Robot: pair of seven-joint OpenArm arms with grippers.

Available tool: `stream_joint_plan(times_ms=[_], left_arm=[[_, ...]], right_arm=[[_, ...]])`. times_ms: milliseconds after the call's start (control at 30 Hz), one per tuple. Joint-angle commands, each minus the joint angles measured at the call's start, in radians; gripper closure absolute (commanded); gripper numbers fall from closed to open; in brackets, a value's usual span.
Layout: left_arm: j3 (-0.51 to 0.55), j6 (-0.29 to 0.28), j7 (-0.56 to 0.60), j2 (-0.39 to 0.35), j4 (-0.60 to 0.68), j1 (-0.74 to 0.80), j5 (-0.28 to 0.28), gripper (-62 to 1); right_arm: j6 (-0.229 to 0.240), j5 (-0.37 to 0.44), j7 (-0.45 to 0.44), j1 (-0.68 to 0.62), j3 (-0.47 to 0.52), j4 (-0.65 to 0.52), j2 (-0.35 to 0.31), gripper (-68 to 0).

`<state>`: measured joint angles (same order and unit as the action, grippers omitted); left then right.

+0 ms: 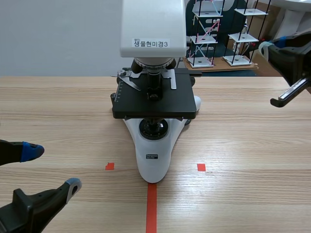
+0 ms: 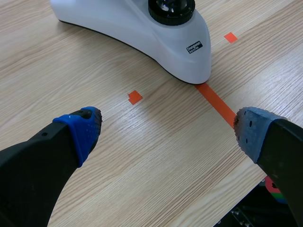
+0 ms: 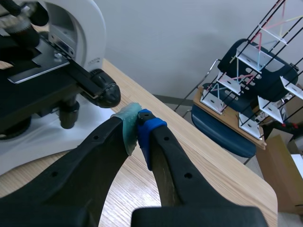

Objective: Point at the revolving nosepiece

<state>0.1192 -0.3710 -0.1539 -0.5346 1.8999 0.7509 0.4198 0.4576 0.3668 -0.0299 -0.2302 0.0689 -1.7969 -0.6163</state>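
Plainly, one microscope (image 1: pixel 155 145) stood mid-table, w/ one revolving nosepiece (image 1: pixel 153 65) tucked under its white head (image 1: pixel 153 24), above the black stage (image 1: pixel 165 104). The nosepiece looked like stiff metal, prob. turning if nudged, its lenses (image 1: pixel 154 85) fragile. Pointing needed no hold; aim at its ring from the side. The left gripper (image 2: pixel 168 127) sat low near the base (image 2: pixel 142 33), fingers (image 2: pixel 80 130) spread wide, nothing between. The right gripper (image 3: pixel 137 125) hung raised beside the microscope, pads (image 3: pixel 128 124) pressed together. Lens count was unclear, maybe two.
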Motion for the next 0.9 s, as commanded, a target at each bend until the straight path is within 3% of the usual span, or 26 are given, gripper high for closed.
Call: stream_joint_plan(times_ms=[0,233,400,600,867], left_arm=[[0.001,-0.002,0.014,0.002,0.012,0.000,0.006,-59.0],[0.001,-0.002,0.014,0.002,0.012,0.000,0.006,-59.0],[0.001,-0.002,0.014,0.002,0.012,0.000,0.006,-59.0],[0.001,-0.002,0.014,0.002,0.012,0.000,0.006,-59.0],[0.001,-0.002,0.014,0.002,0.012,0.000,0.006,-59.0]], right_arm=[[0.023,0.008,-0.010,0.045,-0.021,0.035,-0.013,-0.2],[0.197,0.023,-0.053,0.219,-0.103,0.183,-0.011,-0.2],[0.274,0.023,-0.058,0.317,-0.159,0.214,-0.009,-0.2],[0.288,0.023,-0.054,0.404,-0.235,0.224,-0.006,-0.2],[0.288,0.012,-0.041,0.430,-0.310,0.224,0.006,-0.2]])
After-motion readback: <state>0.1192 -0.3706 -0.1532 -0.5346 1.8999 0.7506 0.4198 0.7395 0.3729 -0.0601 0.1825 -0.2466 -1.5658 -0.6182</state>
